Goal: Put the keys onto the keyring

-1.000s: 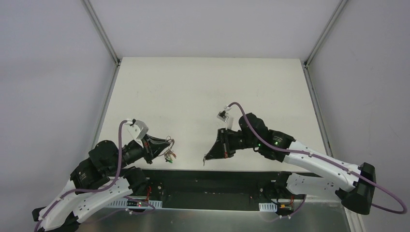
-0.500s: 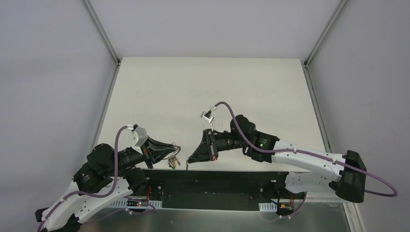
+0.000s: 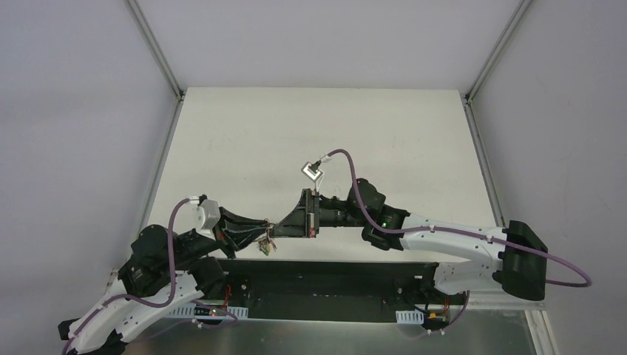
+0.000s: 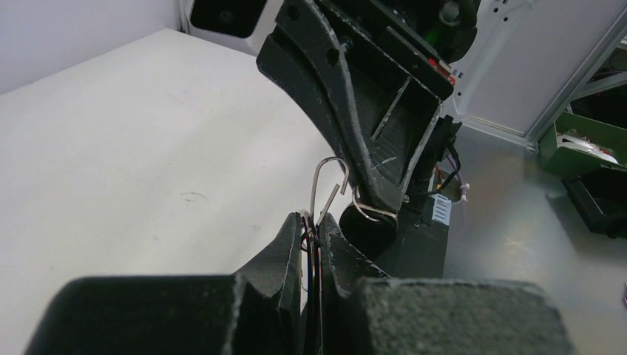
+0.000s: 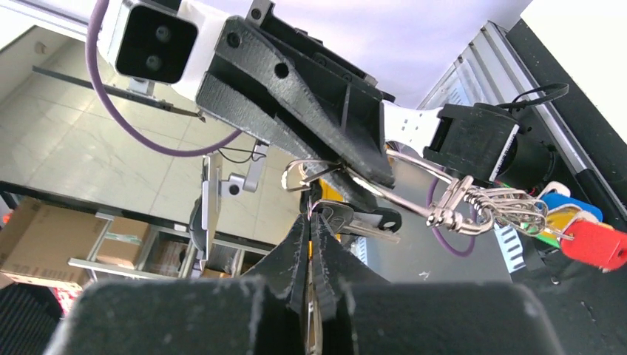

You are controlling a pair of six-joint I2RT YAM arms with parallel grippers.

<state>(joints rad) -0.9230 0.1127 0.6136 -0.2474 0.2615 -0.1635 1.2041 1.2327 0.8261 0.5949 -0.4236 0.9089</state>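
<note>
My left gripper [image 3: 266, 232] [image 4: 314, 220] is shut on the keyring [image 4: 329, 181], a wire snap hook whose loop sticks up out of its fingertips. In the right wrist view the keyring's hook [image 5: 307, 171] sits at the left gripper's tip, and its swivel end [image 5: 451, 209] carries a bunch of coloured keys with a sliver of green [image 5: 546, 238] among them. My right gripper [image 3: 280, 228] [image 5: 309, 217] is shut on the black-headed key [image 5: 370, 220], which lies sideways just under the hook. The two grippers meet tip to tip above the table's near edge.
Red [image 5: 595, 242], yellow [image 5: 563, 218] and blue [image 5: 566, 201] key heads hang together on the swivel. In the top view the bunch [image 3: 265, 248] dangles over the table's front edge [image 3: 355, 259]. The black base rail lies just below it.
The right arm has swung left with the key until its tip meets the left gripper. The left gripper has edged right and up with the keyring. Both stayed shut.
</note>
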